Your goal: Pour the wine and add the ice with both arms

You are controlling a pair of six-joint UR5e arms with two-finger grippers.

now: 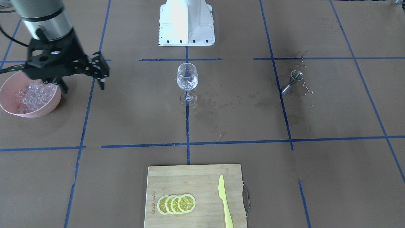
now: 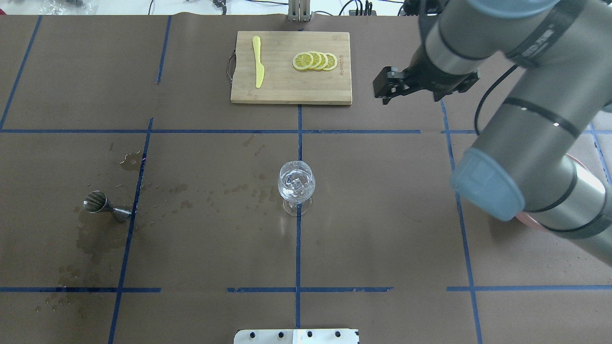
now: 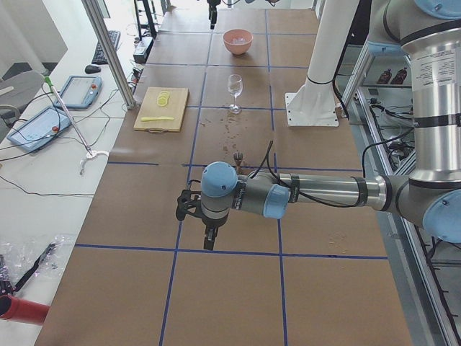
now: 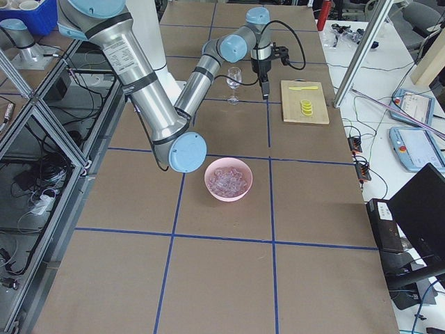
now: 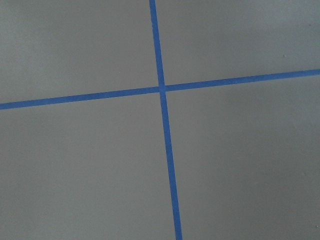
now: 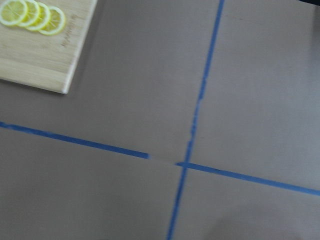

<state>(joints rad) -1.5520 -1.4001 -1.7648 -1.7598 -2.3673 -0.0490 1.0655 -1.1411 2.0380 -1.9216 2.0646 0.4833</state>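
A clear wine glass (image 1: 187,81) stands at the table's middle with several ice cubes (image 2: 296,184) in its bowl; no dark wine shows in it. More ice (image 1: 33,95) fills a pink bowl (image 1: 54,104). My right gripper (image 1: 102,71) hangs above the paper near the cutting board. Its fingers are open with nothing between them. In the overhead view the right gripper (image 2: 382,88) is beside the board's right edge. My left gripper (image 3: 207,241) hovers far off over the table's left end; it is open.
A steel jigger (image 1: 292,82) lies on its side among wet stains and droplets. A wooden cutting board (image 1: 177,177) holds lemon slices (image 1: 176,204) and a yellow knife (image 1: 225,202). The white pedestal base (image 1: 186,22) stands behind the glass.
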